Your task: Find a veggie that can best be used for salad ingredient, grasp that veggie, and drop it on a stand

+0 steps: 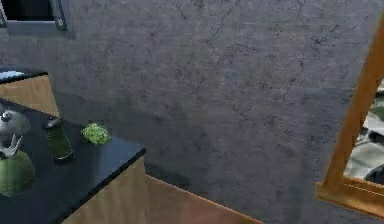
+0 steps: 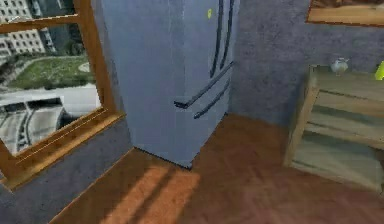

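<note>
The gripper's state cannot be told. A leafy green veggie (image 1: 96,133), perhaps lettuce, lies on the black counter (image 1: 105,160), just beside a dark jar (image 1: 60,140) whose contents are hidden; a kettle (image 1: 14,160) stands nearer. A wooden stand (image 2: 335,130) near the fridge (image 2: 170,70) bears a small pale thing (image 2: 340,66) on top.

At the forward view's lower left, a black counter top (image 1: 112,158) on a wooden cabinet carries a green kettle (image 1: 14,162), a dark jar (image 1: 60,141) just beside it, and a small leafy green clump (image 1: 96,133) near the far edge. At the arm side view's right, a wooden shelf stand (image 2: 335,132) rests on the brown wooden floor (image 2: 235,185) and has a small pale object (image 2: 341,66) and a yellow-green thing (image 2: 380,71) on its top board. A grey fridge (image 2: 180,80) also stands on this floor.
</note>
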